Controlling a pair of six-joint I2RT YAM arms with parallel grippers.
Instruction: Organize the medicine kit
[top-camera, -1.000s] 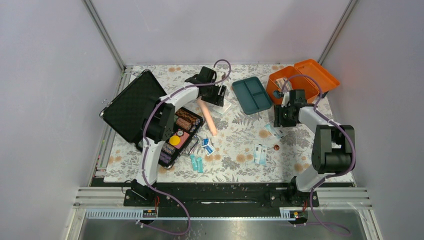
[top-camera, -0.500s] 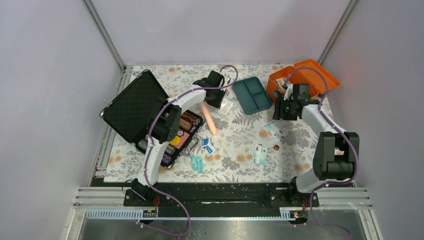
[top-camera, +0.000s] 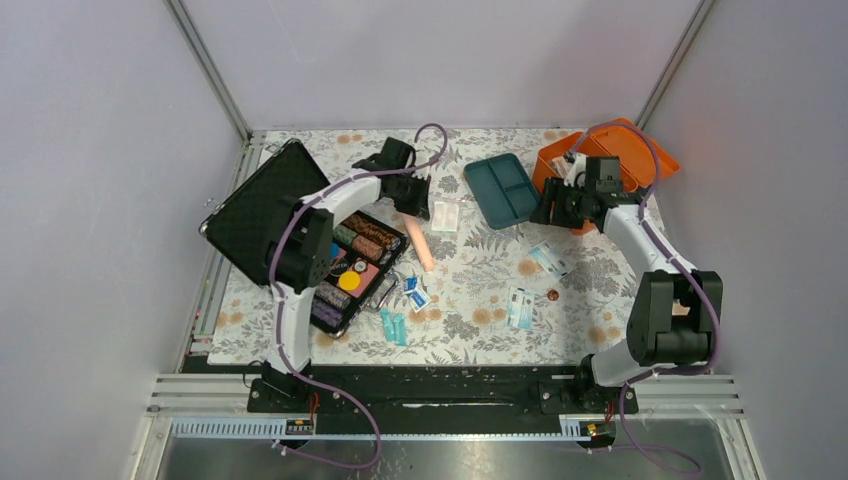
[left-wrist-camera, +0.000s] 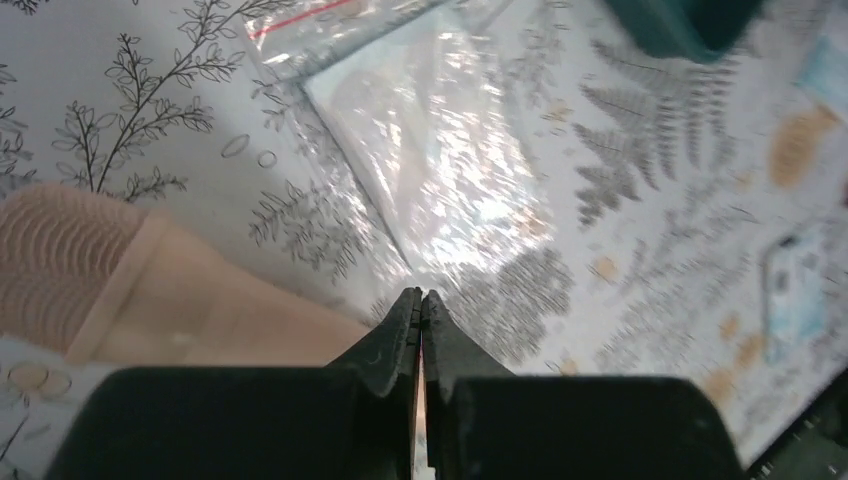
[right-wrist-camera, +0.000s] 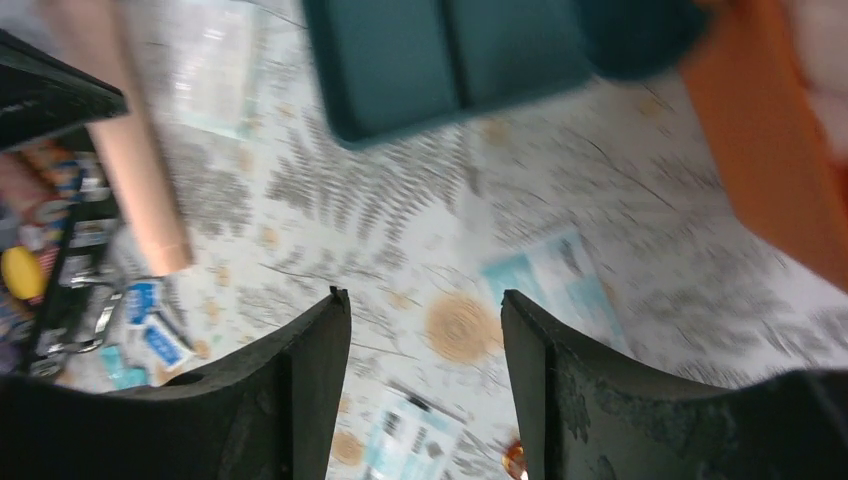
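At the left edge of the desk (top-camera: 470, 335) we find a black case (top-camera: 262, 212) standing open, with striped chip stacks in its lower half. Just right of its lid hangs the left pincer (left-wrist-camera: 420, 303). Its jaws are pressed together, and we see nothing between them. In the left wrist view its tips sit above the flowered cloth, between a peach-coloured roll (top-camera: 421, 243) and a clear plastic bag (top-camera: 445, 216). The roll lies beside the case, pointing toward the near edge. Two small blue packets (top-camera: 415, 294) lie nearer the near edge, past the roll's end.

Right of centre, toward the far edge, the dark teal divided tray (top-camera: 503, 190) rests flat on the desk, outside its box. The right pincer (right-wrist-camera: 425, 325) hovers just right of the tray. Its jaws stand well apart, and we see nothing held. The medicine kit (top-camera: 625, 150) sits in the far right corner, lid open; the arm hides part of it. A pale blue sachet (top-camera: 550, 261) lies nearer us than the kit.
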